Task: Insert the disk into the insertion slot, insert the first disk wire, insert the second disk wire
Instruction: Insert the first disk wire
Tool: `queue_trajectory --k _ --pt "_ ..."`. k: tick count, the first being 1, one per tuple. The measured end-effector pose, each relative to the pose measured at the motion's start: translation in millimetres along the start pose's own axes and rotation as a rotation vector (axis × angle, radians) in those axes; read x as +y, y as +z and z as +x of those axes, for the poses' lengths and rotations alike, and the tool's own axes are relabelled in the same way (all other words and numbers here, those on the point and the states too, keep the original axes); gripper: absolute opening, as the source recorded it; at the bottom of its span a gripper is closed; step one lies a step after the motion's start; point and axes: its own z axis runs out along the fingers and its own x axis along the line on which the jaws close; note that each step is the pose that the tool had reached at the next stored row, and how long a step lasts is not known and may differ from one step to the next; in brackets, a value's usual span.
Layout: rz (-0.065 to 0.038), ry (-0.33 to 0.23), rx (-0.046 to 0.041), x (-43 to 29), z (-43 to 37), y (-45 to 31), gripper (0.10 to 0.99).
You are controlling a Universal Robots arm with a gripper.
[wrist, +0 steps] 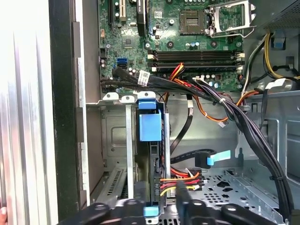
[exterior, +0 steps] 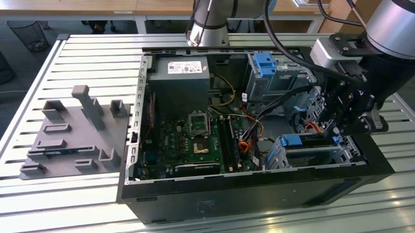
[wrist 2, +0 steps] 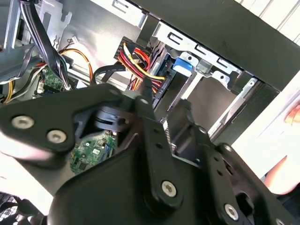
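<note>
The disk (exterior: 312,144), in its blue carrier (exterior: 292,141), sits inside the insertion slot (exterior: 304,159) at the case's corner on the exterior view's right. In the first wrist view the disk (wrist: 154,164) stands edge-on in the cage (wrist: 110,140). A red, yellow and black wire bundle (wrist: 180,179) reaches the disk's end. My gripper (wrist 2: 165,96) hangs over that end, fingers apart on either side of it. One finger (wrist: 181,197) stands beside the wires. A black cable with a light blue plug (wrist: 213,158) lies loose on the case floor.
The motherboard (exterior: 194,138) and power supply (exterior: 178,77) fill the case's left half. A taller cage with a blue latch (exterior: 266,63) stands at the back. Black cable bundles (wrist: 243,122) cross near the slot. A grey fixture plate (exterior: 71,136) lies outside. A person's hand (wrist 2: 283,176) is beside the case wall.
</note>
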Motion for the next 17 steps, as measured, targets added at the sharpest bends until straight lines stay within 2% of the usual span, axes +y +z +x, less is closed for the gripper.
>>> queue_trajectory --k 2,3,4,9,11,17 --pt "0.0 0.0 0.0002 0.0 0.0 0.1 0.325" --pt "0.0 0.0 0.0002 0.0 0.0 0.1 0.325" --pt "0.0 0.0 0.0001 0.0 0.0 0.1 0.263" --pt "0.0 0.0 0.0 0.1 0.0 0.2 0.251" --pt "0.0 0.0 0.0 0.1 0.0 0.1 0.125" --pt "0.0 0.0 0.0 0.2 0.0 0.1 0.106"
